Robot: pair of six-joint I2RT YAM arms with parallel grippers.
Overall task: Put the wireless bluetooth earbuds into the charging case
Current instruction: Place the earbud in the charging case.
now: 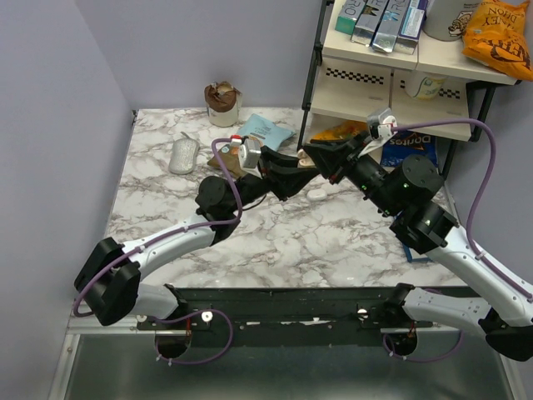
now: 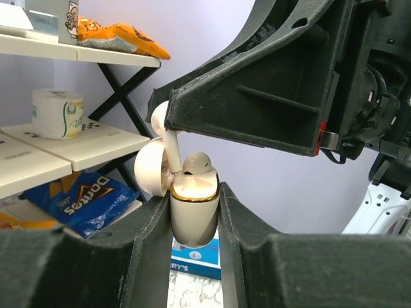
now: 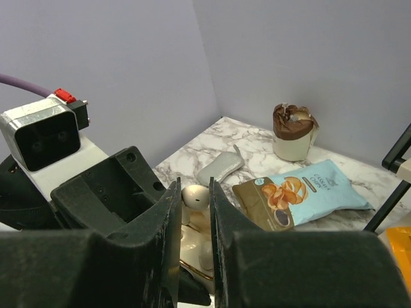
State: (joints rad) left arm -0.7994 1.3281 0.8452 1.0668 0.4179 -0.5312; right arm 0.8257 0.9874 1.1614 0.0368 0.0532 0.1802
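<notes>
Pale lilac walls box in a white-and-grey marbled tabletop (image 1: 316, 242), with a cream shelf rack (image 1: 358, 100) of snack packets at its far right corner. Both arms meet above the middle of the tabletop, clear of the surface.

The left gripper (image 2: 194, 196) is partly closed, pinching the cream, pebble-shaped plastic charging case (image 2: 194, 221) upright between its two fingers. The hinged lid (image 2: 151, 170) is thrown back and the gold-rimmed mouth faces up. I'd say it is held this way to give the other arm a steady, open socket to aim at, where a loose case might skid on the marble. One small cream plastic earbud (image 2: 196, 163) sits in its well, head poking above the rim.

The right gripper (image 3: 194, 191) is nearly closed on the second cream earbud (image 2: 172, 149). It grips the rounded head so the stem hangs free below, with its tip at the rim of the vacant well on the lid side, touching or very nearly so. The stem looks slightly tilted, so it probably needs straightening before it will slide home.

A grey oval object (image 1: 184, 155), a blue snack bag (image 1: 268, 131) and a brown-topped cup (image 1: 222, 104) sit further back, out of the way.
</notes>
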